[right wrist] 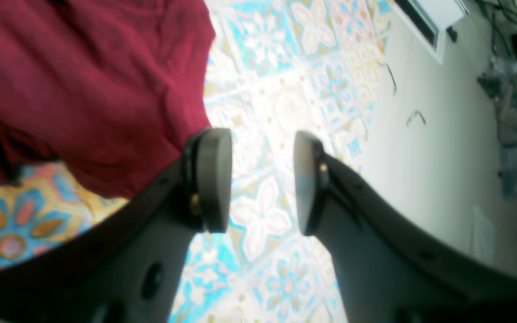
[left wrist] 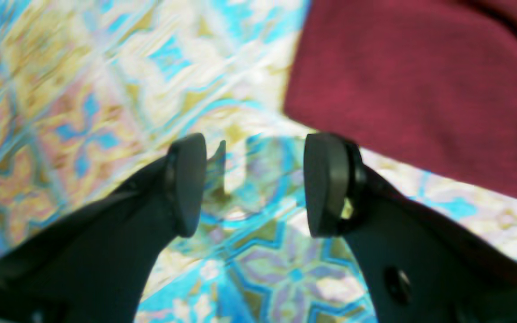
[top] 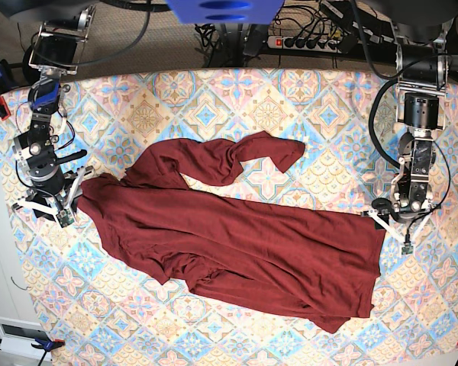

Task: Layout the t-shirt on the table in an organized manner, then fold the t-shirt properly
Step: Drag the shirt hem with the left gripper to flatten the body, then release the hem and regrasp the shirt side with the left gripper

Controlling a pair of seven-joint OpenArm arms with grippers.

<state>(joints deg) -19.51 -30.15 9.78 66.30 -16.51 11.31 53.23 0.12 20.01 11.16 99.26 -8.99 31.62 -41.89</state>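
- Left gripper (left wrist: pixel 255 185) hangs released, jaws parted over bare table (left wrist: pixel 83 112), just beside the t-shirt (left wrist: pixel 420 85) edge.
- Right gripper (right wrist: pixel 263 181) likewise gapes empty.
- T-shirt lies spread diagonally across the table, sleeve twisted.

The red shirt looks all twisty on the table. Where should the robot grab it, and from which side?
Probably by its two ends. The t-shirt lies stretched across the table, and an open gripper sits beside each end: the left gripper near the straight edge, the right gripper by the bunched end. Each could come in from the outside and pinch the thin cloth.
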